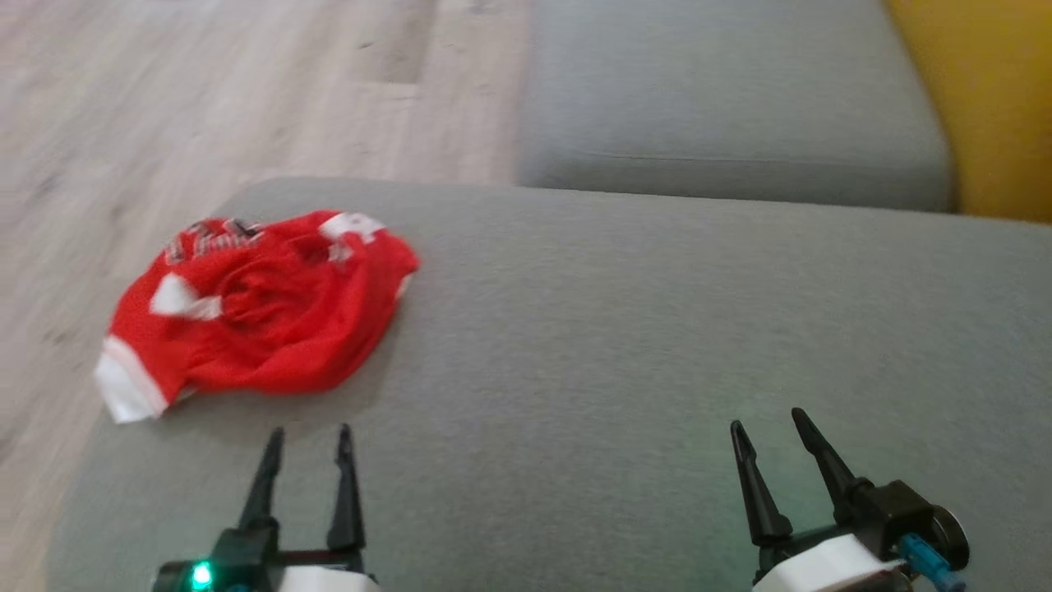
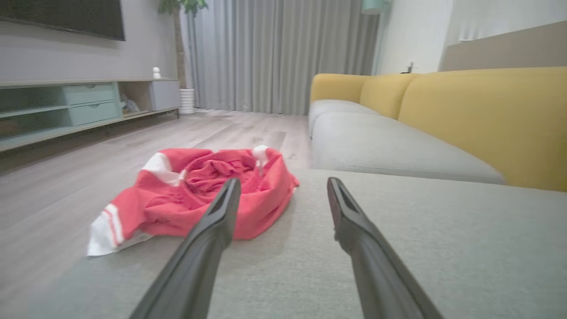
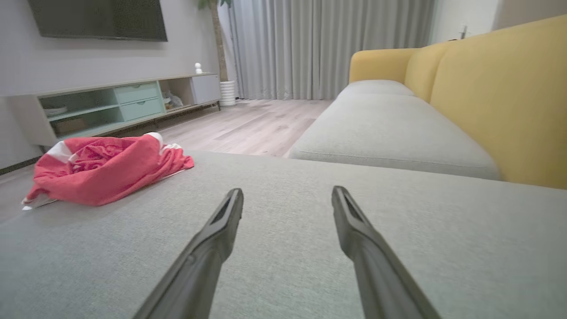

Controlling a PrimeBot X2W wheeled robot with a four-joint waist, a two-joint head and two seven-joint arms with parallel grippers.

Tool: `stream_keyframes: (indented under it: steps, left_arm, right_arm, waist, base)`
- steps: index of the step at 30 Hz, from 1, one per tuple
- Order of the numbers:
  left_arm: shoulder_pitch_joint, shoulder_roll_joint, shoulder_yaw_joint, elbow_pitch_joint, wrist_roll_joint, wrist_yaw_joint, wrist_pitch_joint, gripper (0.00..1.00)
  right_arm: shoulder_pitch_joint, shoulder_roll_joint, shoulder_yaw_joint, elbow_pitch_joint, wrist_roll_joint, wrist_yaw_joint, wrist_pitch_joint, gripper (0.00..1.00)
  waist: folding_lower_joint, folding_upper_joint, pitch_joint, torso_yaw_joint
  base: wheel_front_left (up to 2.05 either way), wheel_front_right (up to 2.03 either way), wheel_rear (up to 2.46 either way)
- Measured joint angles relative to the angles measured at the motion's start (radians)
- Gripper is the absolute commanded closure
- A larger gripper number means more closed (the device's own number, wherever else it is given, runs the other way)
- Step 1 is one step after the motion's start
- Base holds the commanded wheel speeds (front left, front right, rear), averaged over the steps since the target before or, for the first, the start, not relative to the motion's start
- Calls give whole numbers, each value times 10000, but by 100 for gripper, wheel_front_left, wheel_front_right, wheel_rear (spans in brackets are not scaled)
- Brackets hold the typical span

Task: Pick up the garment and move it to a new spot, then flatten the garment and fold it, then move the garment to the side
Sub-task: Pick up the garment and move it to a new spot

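The left gripper (image 1: 310,432) hangs low over the grey seat (image 1: 625,329) with its two fingers spread wide and nothing between them. Its tips point at the near edge of the garment (image 1: 263,308) and are close to it but not touching. The right gripper (image 1: 764,419) is just as wide open and empty, well off to the right over bare upholstery.

The garment is a red jersey with white trim, crumpled in a loose heap at the seat's left corner. Its white-banded hem (image 1: 127,386) reaches the seat's edge and seems to hang slightly over the floor (image 1: 164,99).

That corner is probably the main risk. A gripper that pushes the heap instead of closing on it could slide the slick fabric off onto the floor. The bunched folds also make it easy to catch only a top layer, so the rest would drag or slip free when lifted. Going in too low could pinch the seat cover along with the cloth.

Nothing stands between the left gripper and the jersey. Beyond it are a second seat cushion (image 1: 723,107), the yellow backrest (image 1: 986,107), a low cabinet (image 2: 66,106) and curtains (image 2: 283,53), all well clear. The wide bare seat to the right looks roomy enough for laying the jersey flat.
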Motion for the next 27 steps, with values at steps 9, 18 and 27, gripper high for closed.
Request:
stream_keyframes:
  steps: [9, 18, 27]
  left_arm:
    - [11, 15, 890, -157, 174, 121, 0, 0]
    - [-149, 15, 1726, -1154, 349, 90, -2, 0]
    - [-2489, -19, 1916, -1093, 815, -228, -38, 0]
  right_arm:
    - [-65, 6, -117, -33, 0, 0, 0, 0]
    - [-118, 12, -803, -159, -240, 0, 0, 0]
    - [-1051, -238, -1398, -947, -1160, 0, -15, 0]
  waist:
    - [0, 0, 166, 1888]
    - [0, 0, 712, 3168]
    - [2, 0, 2131, 3453]
  base:
    - [0, 0, 0]
    - [0, 0, 0]
    - [0, 0, 0]
